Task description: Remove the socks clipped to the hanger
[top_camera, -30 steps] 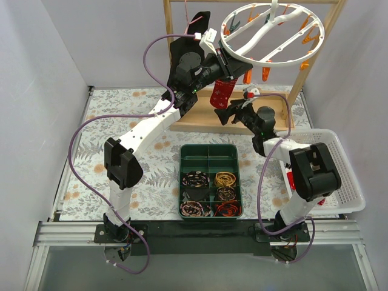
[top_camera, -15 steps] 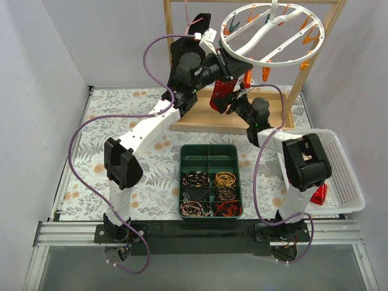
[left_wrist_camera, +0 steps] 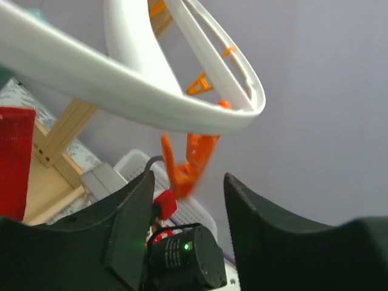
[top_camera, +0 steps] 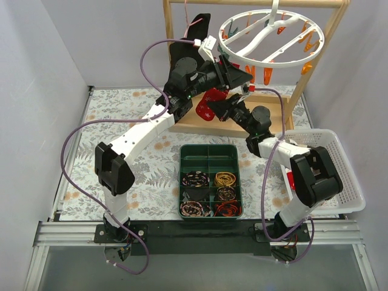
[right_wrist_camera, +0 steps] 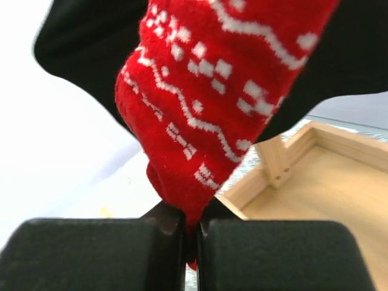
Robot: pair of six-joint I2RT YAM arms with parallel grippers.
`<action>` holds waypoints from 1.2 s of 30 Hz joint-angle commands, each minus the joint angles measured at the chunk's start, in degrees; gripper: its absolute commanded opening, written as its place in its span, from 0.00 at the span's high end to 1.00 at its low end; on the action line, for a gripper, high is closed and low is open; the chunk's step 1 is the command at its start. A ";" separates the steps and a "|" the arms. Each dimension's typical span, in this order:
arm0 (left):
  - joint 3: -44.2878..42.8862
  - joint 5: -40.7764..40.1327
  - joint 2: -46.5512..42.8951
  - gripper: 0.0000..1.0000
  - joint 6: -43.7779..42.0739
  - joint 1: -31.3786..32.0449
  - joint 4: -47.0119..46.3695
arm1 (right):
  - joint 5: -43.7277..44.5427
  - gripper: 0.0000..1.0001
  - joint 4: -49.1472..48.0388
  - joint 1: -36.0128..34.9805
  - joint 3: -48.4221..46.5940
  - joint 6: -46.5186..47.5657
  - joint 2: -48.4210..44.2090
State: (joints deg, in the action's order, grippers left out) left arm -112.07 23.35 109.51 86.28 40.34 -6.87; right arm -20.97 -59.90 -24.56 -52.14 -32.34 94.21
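The white ring hanger (top_camera: 270, 36) hangs at the top right with orange clips round its rim. My left gripper (top_camera: 241, 76) sits just under its near-left rim, open. In the left wrist view its fingers (left_wrist_camera: 130, 224) stand apart below an orange clip (left_wrist_camera: 191, 160), which holds nothing, and the ring (left_wrist_camera: 139, 91) arches above. A red sock (top_camera: 208, 104) with white patterns hangs slanted below, and my right gripper (top_camera: 222, 110) is shut on it. The right wrist view shows the sock (right_wrist_camera: 218, 103) pinched by its lower end between my jaws (right_wrist_camera: 191, 242).
A black garment (top_camera: 194, 30) hangs from the wooden frame (top_camera: 315, 60) behind the sock. The frame's wooden base (top_camera: 273, 118) lies under my right arm. A green compartment tray (top_camera: 210, 148) sits front centre, and a white basket (top_camera: 345, 182) at the right.
My right gripper reached up and shut on the red sock. My left gripper opened off the orange clip. The ring tipped and shifted a little.
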 commanded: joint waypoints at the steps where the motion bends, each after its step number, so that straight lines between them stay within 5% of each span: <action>1: 3.61 4.77 -7.55 0.45 -0.67 1.32 3.53 | -0.91 0.96 -3.30 -0.67 3.18 -9.05 -4.47; 10: 7.92 3.90 -15.29 0.43 -5.67 1.50 9.33 | -2.32 0.96 3.55 -1.02 7.05 -13.72 -11.59; 16: 9.07 -4.62 -20.57 0.48 -12.53 1.24 18.11 | -6.36 0.96 7.95 -0.84 8.81 -15.30 -16.25; 18: 7.75 -5.51 -19.96 0.42 -13.68 0.10 21.70 | -8.20 0.96 9.61 -0.41 9.34 -16.09 -17.74; 23: 4.07 0.19 -16.36 0.29 -10.70 -4.47 23.13 | -13.90 0.96 10.33 1.35 10.74 -20.83 -19.59; 31: -3.94 7.93 -7.13 0.28 -10.43 -8.08 22.26 | -19.01 0.96 12.79 2.85 10.57 -22.33 -23.46; 36: -3.77 12.94 -3.43 0.31 -9.29 -8.26 11.66 | -21.30 0.96 14.19 3.99 11.01 -22.59 -25.48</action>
State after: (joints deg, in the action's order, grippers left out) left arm -113.80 30.26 105.82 76.40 32.14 12.93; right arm -38.61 -46.09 -21.45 -41.30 -54.06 71.18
